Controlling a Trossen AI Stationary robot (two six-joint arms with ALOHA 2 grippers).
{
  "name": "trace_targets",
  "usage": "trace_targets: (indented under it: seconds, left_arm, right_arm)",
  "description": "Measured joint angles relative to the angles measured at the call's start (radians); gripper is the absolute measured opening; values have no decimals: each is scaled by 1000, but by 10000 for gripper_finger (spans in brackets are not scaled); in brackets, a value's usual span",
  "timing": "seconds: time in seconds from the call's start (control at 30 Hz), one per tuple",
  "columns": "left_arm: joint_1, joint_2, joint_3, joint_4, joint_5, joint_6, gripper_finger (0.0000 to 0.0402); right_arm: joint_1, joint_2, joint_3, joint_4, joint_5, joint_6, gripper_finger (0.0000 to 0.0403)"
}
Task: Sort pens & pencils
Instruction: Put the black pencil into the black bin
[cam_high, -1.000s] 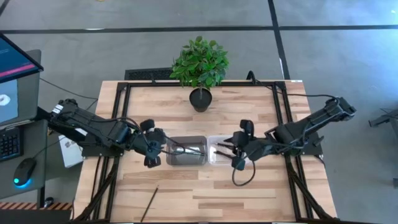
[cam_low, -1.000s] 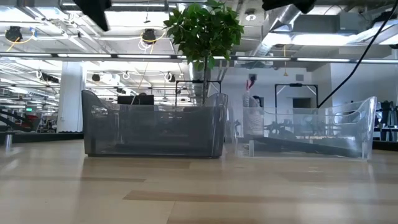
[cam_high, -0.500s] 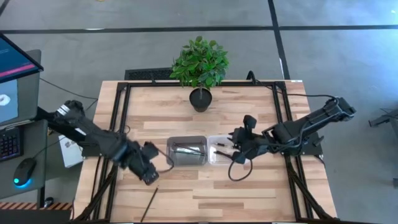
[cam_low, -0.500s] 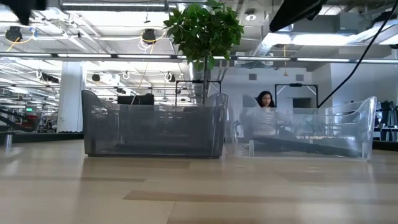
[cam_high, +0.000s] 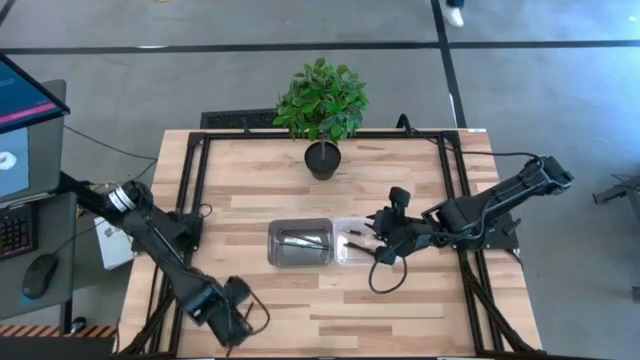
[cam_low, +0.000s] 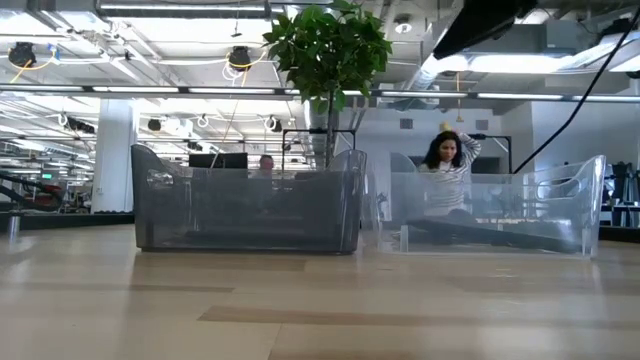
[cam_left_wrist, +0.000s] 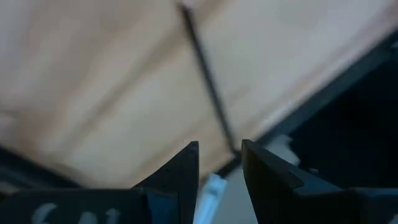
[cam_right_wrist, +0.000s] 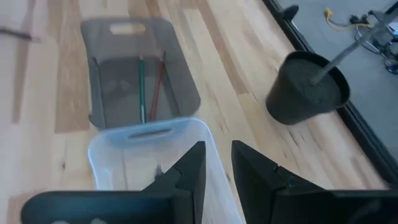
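From above, we see our left gripper (cam_high: 232, 322) down at the table's near-left corner, hiding whatever lies under it. Our right gripper (cam_high: 385, 240) hovers at the clear bin (cam_high: 345, 256), beside the grey bin (cam_high: 272, 232), where thin sticks lie lengthwise.

At table height, both bins stand side by side; a dark stick lies slanted in the clear one.

Through our left wrist camera, a thin stick (cam_left_wrist: 208, 84) lies flat on the wood, most likely the last pencil. Its long axis runs straight away from our slightly parted fingers (cam_left_wrist: 183, 168), its near end between them at the table edge. We judge it light, stiff and apt to roll, so we would pinch it mid-length, across the axis.

Through our right wrist camera, the fingers stand narrowly apart, holding nothing, over the clear bin; two pencils (cam_right_wrist: 148, 87) lie at a slight angle to each other in the grey bin.
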Motion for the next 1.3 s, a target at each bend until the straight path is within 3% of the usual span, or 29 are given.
trace_targets:
  seconds: [0.13, 0.5, 0.83, 1.17, 1.3]
  left_arm:
    - [-42, 8, 0, 110, -18, -114, 110]
    - [-134, 62, 2, 194, 22, -393, 110]
    - [-133, 115, 3, 266, 75, -436, 110]
    - [-133, 143, 5, 265, 47, -464, 110]
    - [-134, 184, 5, 294, 91, -451, 110]
  right_arm:
    - [2, -48, -94, 93, 0, -1, 102]
    - [18, -162, -268, 324, 0, 4, 102]
    - [5, -156, -277, 347, 0, 4, 102]
    - [4, -156, -277, 344, 0, 4, 102]
    - [4, -156, -276, 345, 0, 4, 102]
